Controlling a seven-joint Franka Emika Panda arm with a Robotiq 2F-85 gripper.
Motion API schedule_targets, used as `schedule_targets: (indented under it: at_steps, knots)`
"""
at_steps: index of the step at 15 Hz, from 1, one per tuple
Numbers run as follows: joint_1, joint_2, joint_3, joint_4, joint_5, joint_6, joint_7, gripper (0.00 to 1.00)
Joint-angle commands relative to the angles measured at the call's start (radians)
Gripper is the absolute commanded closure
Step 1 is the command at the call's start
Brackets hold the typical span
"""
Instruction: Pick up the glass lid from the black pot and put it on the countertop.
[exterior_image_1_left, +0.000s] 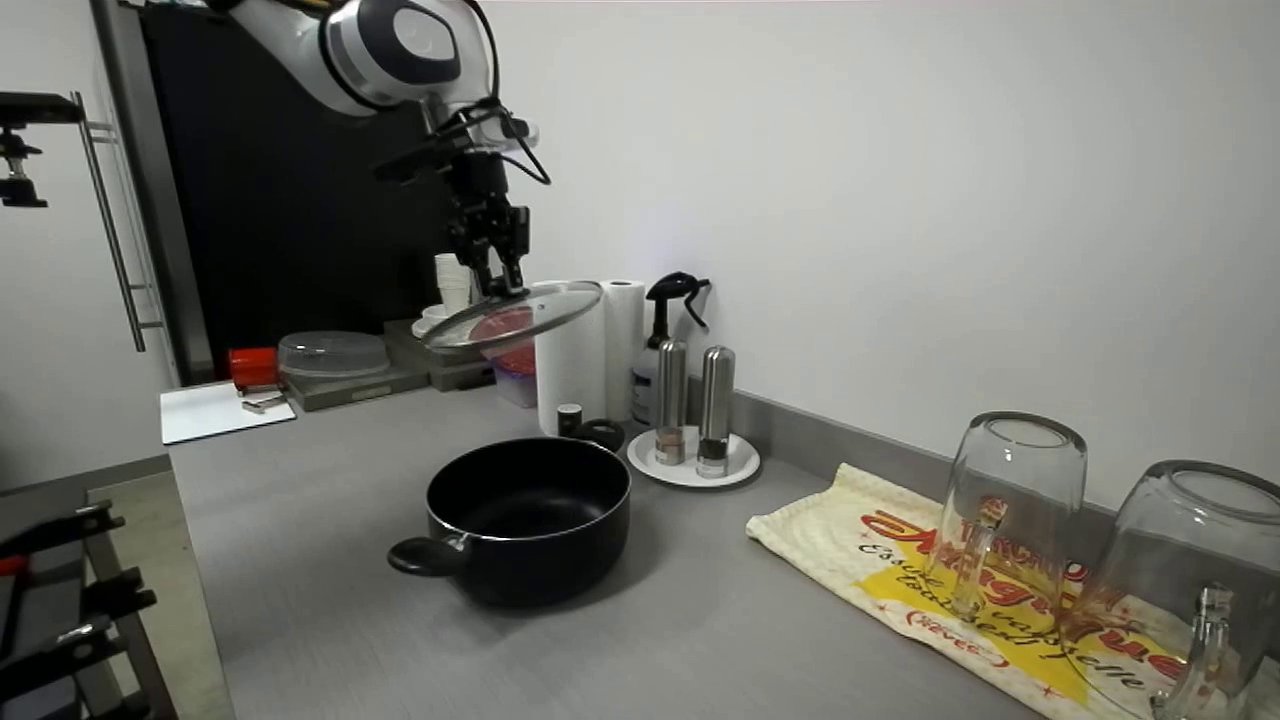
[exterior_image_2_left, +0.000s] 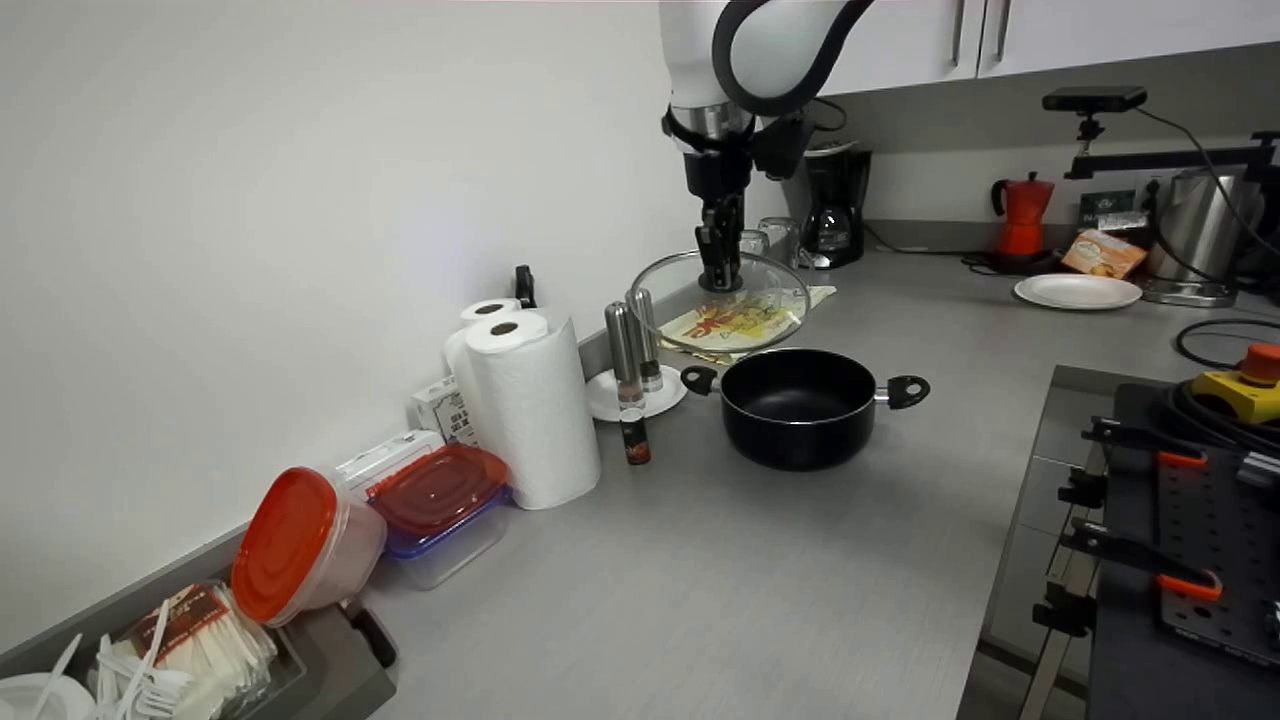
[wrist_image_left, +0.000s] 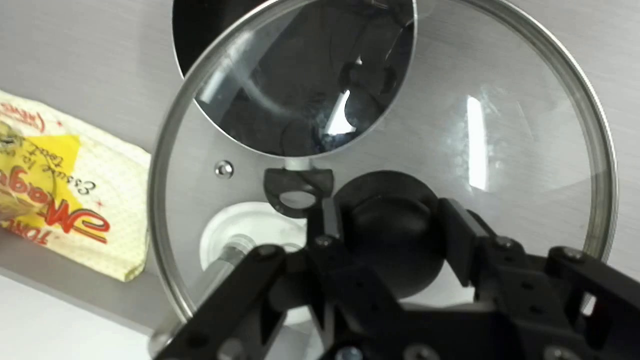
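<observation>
Your round, see-through glass lid (exterior_image_1_left: 512, 320), edged with a metal rim, hung in the air at a tilt, one side higher than the other in an exterior view. Its dark centre knob (wrist_image_left: 394, 245) sat on top, and in the wrist view you could make out a small metal-ringed hole (wrist_image_left: 224, 169) in the glass. Lower down and apart from it, your low, wide, round black pot (exterior_image_1_left: 540, 555) stood upright and open on the smooth, matte grey countertop (exterior_image_2_left: 720, 580), two short black handles (exterior_image_1_left: 425, 557) on opposite sides. Through the glass, the wrist view showed you part of the pot.
</observation>
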Motion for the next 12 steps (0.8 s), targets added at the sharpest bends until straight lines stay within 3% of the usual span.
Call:
schedule_targets:
  at_steps: [1, 6, 12]
  knots:
    - [0.076, -0.082, 0.072, -0.044, -0.04, -0.027, 0.009, 0.75]
    - [0.178, -0.013, 0.158, -0.036, -0.097, 0.026, 0.073, 0.75]
    - [0.276, 0.205, 0.141, 0.022, -0.182, 0.146, 0.218, 0.75]
